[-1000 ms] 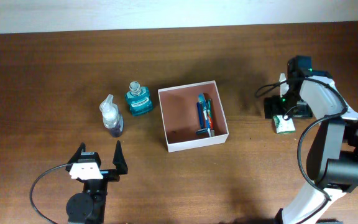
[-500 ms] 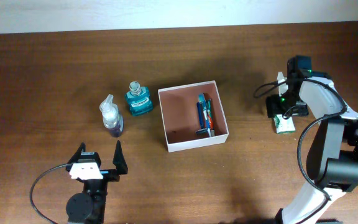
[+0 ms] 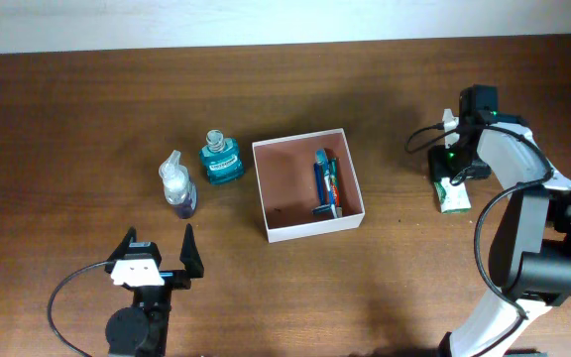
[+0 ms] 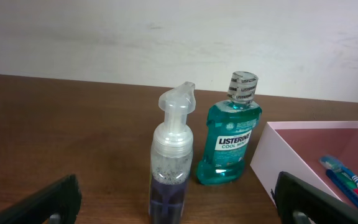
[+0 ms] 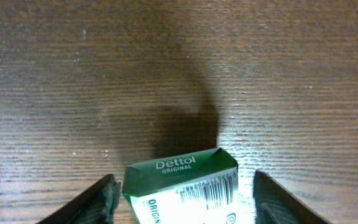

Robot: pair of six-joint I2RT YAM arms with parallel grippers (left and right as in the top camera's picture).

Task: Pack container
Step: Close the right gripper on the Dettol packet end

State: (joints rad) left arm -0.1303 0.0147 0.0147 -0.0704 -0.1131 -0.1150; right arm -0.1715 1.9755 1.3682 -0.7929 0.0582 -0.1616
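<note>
The container [image 3: 263, 198], a shallow white-walled box with a pinkish-brown inside, sits mid-table and holds toothbrushes [image 3: 326, 183]. Its far left corner [image 4: 269, 155] shows at the right of the left wrist view. A green and white Dettol soap box [image 3: 455, 201] lies flat at the right, under my right gripper [image 3: 450, 177]. In the right wrist view the soap box [image 5: 182, 183] lies between the fingers; the left finger nearly touches it and the right finger [image 5: 278, 199] stands off with a gap. My left gripper [image 3: 157, 255] is wide open near the front edge, holding nothing.
A teal mouthwash bottle [image 3: 220, 159] and a clear foam pump bottle [image 3: 177, 185] stand just left of the container. The pump bottle [image 4: 171, 168] stands upright straight ahead of my left gripper [image 4: 179, 208], with the mouthwash bottle [image 4: 230, 140] behind it.
My right gripper's jaws have narrowed around the soap box and the wrist has shifted slightly. The left arm and the other objects have not moved.
</note>
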